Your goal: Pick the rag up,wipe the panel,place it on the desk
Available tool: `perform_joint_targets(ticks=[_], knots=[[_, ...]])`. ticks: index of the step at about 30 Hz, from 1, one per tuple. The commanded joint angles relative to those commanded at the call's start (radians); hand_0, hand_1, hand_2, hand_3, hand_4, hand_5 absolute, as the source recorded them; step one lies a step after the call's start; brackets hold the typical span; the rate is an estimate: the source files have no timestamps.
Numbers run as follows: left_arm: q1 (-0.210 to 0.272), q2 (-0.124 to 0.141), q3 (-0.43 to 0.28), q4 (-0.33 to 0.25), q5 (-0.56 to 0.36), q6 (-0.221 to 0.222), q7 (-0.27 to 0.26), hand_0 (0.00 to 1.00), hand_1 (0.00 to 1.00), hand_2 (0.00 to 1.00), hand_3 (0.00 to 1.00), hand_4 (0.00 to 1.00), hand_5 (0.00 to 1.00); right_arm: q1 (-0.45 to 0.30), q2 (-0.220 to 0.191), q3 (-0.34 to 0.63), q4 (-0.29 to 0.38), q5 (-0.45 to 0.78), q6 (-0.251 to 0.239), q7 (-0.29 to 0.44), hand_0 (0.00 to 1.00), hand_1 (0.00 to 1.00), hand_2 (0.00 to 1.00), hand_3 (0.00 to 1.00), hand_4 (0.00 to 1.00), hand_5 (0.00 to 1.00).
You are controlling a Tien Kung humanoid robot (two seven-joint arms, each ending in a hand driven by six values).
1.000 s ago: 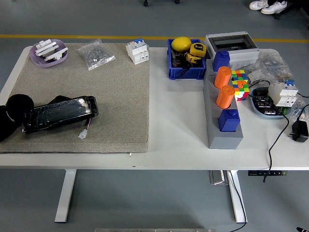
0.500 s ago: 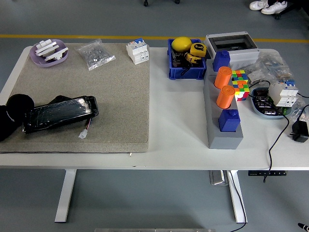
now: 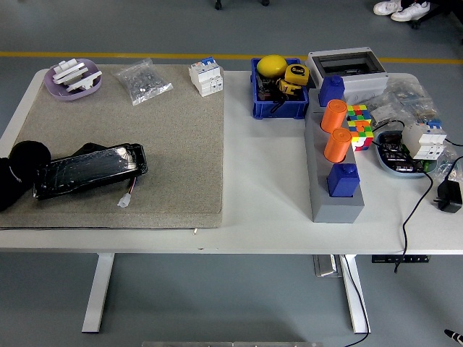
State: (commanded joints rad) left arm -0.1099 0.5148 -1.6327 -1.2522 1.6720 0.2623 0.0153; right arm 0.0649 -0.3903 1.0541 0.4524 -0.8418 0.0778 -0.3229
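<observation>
On mat (image 3: 166, 144), left side: panel (image 3: 90, 170) unmoved over last second. Left hand (image 3: 13, 181) out of view, grip state: cannot tell. Rag not visible, so wipe likely not started.

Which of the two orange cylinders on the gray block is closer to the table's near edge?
The orange cylinder beside the near blue block; the other cylinder stands farther back.

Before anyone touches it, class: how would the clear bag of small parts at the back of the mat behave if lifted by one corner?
The bag would probably sag, since its crinkled plastic looks limp. The loose grey bits inside would likely slide to the low end. It seems unlikely to roll, lying flat on the mat.
</observation>
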Motion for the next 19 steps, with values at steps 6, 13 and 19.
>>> perform_joint_targets(ticks=[6,13,19], knots=[[0.006,0.014,-0.008,0.001,-0.001,0.000,0.000,0.590,0.762,0.790,0.617,0.709,0.101,0.009,-0.003,-0.011,-0.001,0.004,0.000,0.000,0.765,0.669,0.721,0.696,0.998,0.637],[0.000,0.022,0.011,0.004,-0.004,-0.001,0.000,0.590,0.762,0.790,0.615,0.708,0.101,-0.001,0.002,-0.004,-0.003,0.003,-0.001,0.001,0.765,0.669,0.721,0.696,0.998,0.638],[-0.001,0.032,0.021,0.006,0.006,-0.003,0.003,0.595,0.762,0.790,0.613,0.708,0.102,-0.010,0.004,0.013,-0.001,-0.001,-0.001,0.002,0.765,0.669,0.721,0.695,0.998,0.638]])
